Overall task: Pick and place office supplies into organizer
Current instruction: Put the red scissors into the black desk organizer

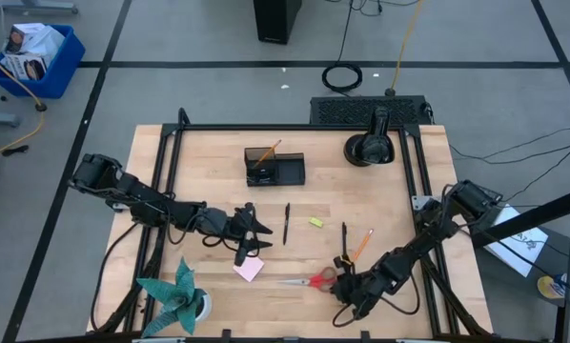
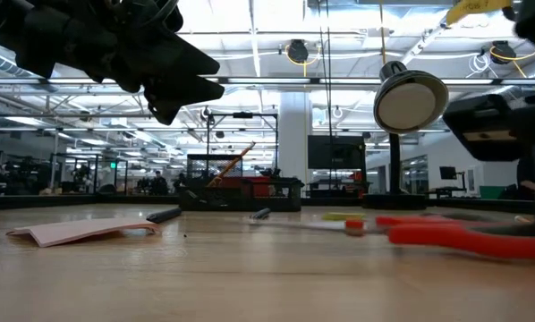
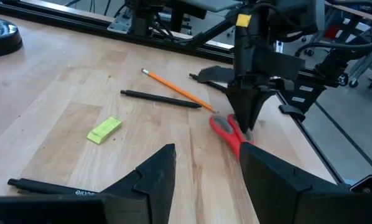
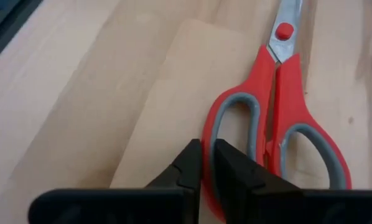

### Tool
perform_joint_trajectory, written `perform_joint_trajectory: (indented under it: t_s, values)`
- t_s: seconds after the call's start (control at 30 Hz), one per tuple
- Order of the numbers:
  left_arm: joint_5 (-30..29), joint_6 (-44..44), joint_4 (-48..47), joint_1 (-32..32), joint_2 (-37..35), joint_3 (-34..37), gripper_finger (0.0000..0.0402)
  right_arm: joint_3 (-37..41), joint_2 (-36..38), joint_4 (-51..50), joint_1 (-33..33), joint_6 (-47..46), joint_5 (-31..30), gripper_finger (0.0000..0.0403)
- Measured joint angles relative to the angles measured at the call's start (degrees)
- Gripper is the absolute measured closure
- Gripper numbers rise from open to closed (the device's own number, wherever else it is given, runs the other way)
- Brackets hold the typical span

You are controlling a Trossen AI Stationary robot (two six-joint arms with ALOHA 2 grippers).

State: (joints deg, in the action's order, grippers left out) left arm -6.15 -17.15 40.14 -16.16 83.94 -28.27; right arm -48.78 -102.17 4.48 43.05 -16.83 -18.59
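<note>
Two dark arms work over a wooden bench [image 1: 380, 205], the right hand [image 1: 347, 284] lowered near the front edge toward the right corner, directly over the handles of the red-handled scissors [image 1: 314, 280]. Its wrist view shows the two fingers drawn almost together at the outer rim of one handle loop, with only a sliver of gap; whether they actually pinch the grey-lined loop or have come together just beside it cannot be told. The left hand [image 1: 248, 236] hangs above the bench near the middle front, fingers apart and empty, with the pink sticky-note pad [image 1: 249, 269] lying just in front of it. A black pen [image 1: 286, 223] and a small yellow bit [image 1: 315, 222] lie mid-bench, while a second pen [image 1: 343, 236] and an orange pencil [image 1: 361, 244] rest just behind the scissors. The black organizer [image 1: 274, 168] stands toward the back edge, well apart from the scissors, an orange pencil already leaning in its taller cup. The risk from here is an off-centre hold: caught by one loop's edge, the scissors could pivot, slide free on the lift, or swing open, and their blades could sweep the nearby pen and pencil across the bench.
</note>
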Motion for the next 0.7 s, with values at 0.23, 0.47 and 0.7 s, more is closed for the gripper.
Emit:
perform_joint_trajectory:
  t_s: [0.23,0.47,0.7]
  values:
    - [0.0,-1.13,0.2,0.0,0.0,0.0,0.022,-0.02,0.2,1.08,0.13,4.28,-2.48,0.0388]
    - [0.08,-8.2,0.77,0.24,0.0,0.0,0.022,-0.04,1.25,1.15,-0.15,8.41,-2.58,0.038]
    - [6.2,-24.42,-0.02,1.29,0.0,0.0,0.022,-0.04,4.34,1.27,-1.81,17.13,-5.64,0.0383]
